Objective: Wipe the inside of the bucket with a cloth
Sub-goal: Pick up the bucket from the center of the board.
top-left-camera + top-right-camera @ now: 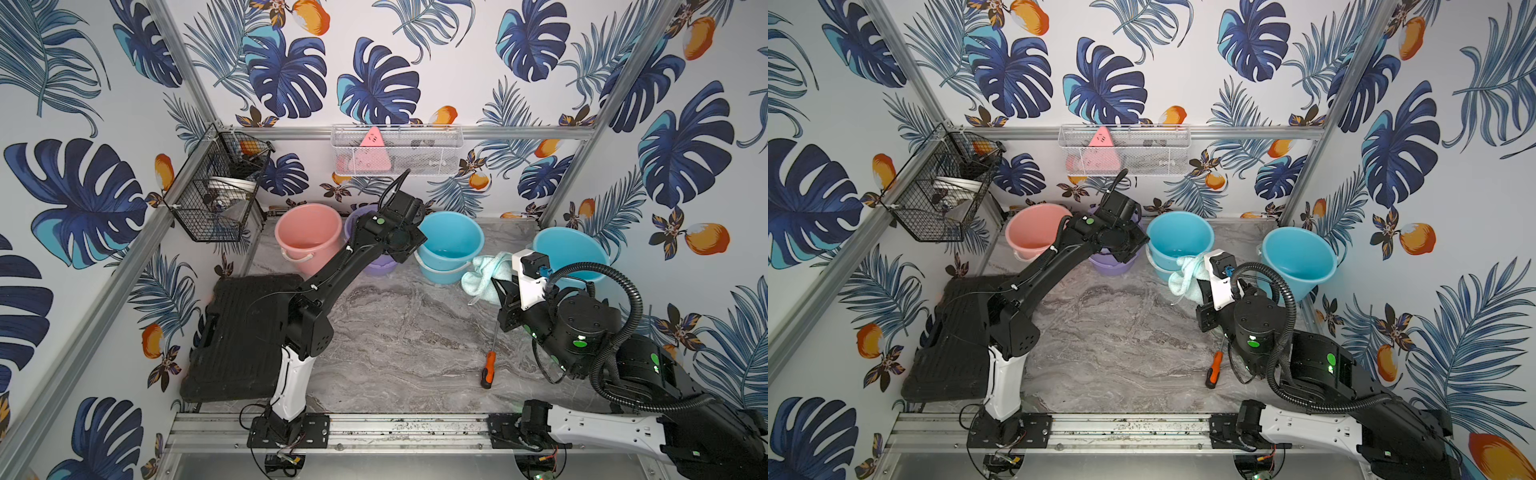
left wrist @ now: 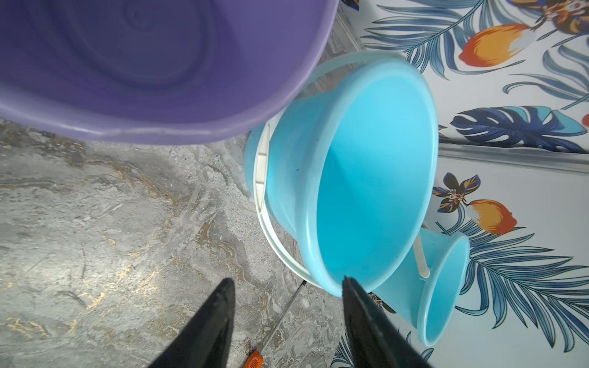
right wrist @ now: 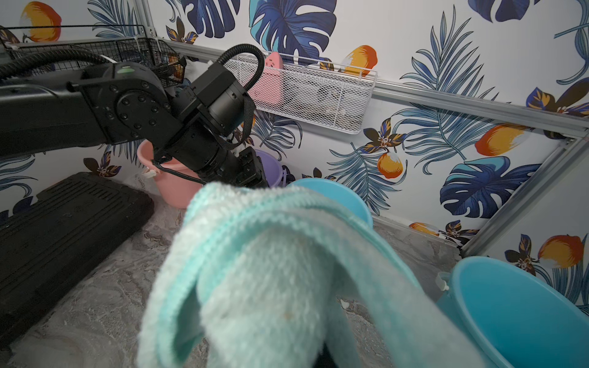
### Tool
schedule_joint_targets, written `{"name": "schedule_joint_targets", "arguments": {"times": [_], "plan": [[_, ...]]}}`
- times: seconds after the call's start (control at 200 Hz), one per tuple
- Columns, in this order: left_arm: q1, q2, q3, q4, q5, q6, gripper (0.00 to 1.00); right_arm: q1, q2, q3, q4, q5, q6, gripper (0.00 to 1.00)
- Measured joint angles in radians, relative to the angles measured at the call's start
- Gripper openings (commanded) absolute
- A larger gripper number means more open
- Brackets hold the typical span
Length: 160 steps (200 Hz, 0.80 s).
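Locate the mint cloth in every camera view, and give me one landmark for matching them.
Top view: mint cloth bunched just beside the middle blue bucket, on the right arm's side.
Top view: same spot, cloth overlapping that bucket's near rim.
Left wrist: cloth not in it; the bucket is.
Right wrist: cloth fills the foreground, bucket behind it.
Shared landmark: the middle blue bucket.

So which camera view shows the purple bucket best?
The left wrist view: the purple bucket is close, its inside plainly shown. In both top views the left arm hides most of it; the right wrist view shows only a small part behind that arm.
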Motion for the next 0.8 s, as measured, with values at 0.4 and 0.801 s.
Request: {"name": "schedule_joint_targets", "arguments": {"times": [0.4, 0.801], "plan": [[-0.034, 0.137, 0.047, 0.087, 0.011, -0.037, 0.6, 0.0, -0.002, 0.009, -0.012, -0.004, 0.006, 0.0], [-0.035, 0.226, 0.089, 0.114, 0.045, -0.051, 0.49, 0.0, -0.006, -0.002, -0.012, -0.008, 0.009, 0.0]]}}
